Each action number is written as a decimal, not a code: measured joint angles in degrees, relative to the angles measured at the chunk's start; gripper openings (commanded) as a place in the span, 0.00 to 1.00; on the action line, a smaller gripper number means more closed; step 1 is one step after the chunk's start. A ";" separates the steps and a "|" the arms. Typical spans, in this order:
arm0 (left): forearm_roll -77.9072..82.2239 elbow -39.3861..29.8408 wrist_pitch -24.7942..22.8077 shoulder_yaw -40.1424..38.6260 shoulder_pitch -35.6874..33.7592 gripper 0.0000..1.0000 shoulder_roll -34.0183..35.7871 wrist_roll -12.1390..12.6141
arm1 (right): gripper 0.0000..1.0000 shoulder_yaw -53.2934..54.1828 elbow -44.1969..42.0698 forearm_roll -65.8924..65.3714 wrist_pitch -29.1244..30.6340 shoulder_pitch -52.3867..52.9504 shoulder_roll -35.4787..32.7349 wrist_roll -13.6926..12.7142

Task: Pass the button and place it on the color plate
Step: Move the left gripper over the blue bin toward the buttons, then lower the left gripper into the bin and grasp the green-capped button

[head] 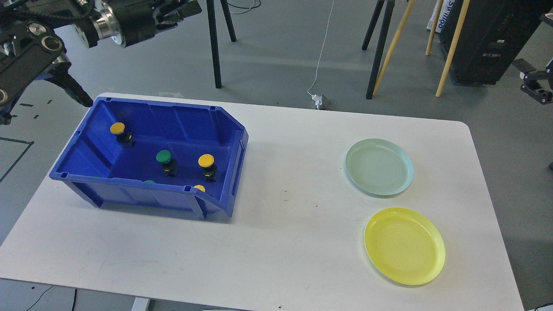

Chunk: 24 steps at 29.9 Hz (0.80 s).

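A blue bin (pixel 224 129) stands on the left of the white table. Inside it stand a yellow button (pixel 117 128) at the back left, a green button (pixel 163 156) in the middle and another yellow button (pixel 206 160) to its right. More yellow and green caps peek over the bin's front wall. A pale green plate (pixel 379 167) and a yellow plate (pixel 404 245) lie empty at the right. My left gripper (pixel 175 13) hangs high above and behind the bin, dark and side-on. My right gripper (pixel 535 84) shows small at the right edge, off the table.
The table (pixel 285 224) is bare between the bin and the plates. Behind it on the floor are black tripod legs (pixel 214 47), wooden poles (pixel 451 47), a cable with a plug (pixel 319 101) and a black cabinet (pixel 492 39).
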 measured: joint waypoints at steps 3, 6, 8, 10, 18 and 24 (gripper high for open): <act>-2.70 0.49 0.00 -1.32 0.32 0.90 0.92 -0.21 | 0.99 -0.20 -0.03 0.00 0.00 0.00 0.03 0.00; -3.34 0.61 0.00 -1.50 1.55 0.90 1.00 -1.00 | 0.99 -0.19 0.00 0.00 0.00 0.02 0.03 0.09; -3.38 0.65 0.00 -1.49 3.00 0.90 0.77 -2.99 | 0.99 -0.20 0.06 0.00 0.00 0.03 0.03 0.10; -2.96 0.65 0.01 -0.80 3.68 0.90 0.81 -4.74 | 0.99 -0.27 0.13 0.00 0.00 0.05 0.03 0.10; 18.86 -4.48 0.01 12.89 0.59 0.92 5.98 -4.42 | 0.99 -0.53 0.34 -0.37 0.00 0.00 0.14 0.10; 35.45 -12.45 0.00 16.71 0.34 0.93 12.50 -4.33 | 0.99 -0.74 0.32 -0.61 0.00 0.49 0.27 -0.06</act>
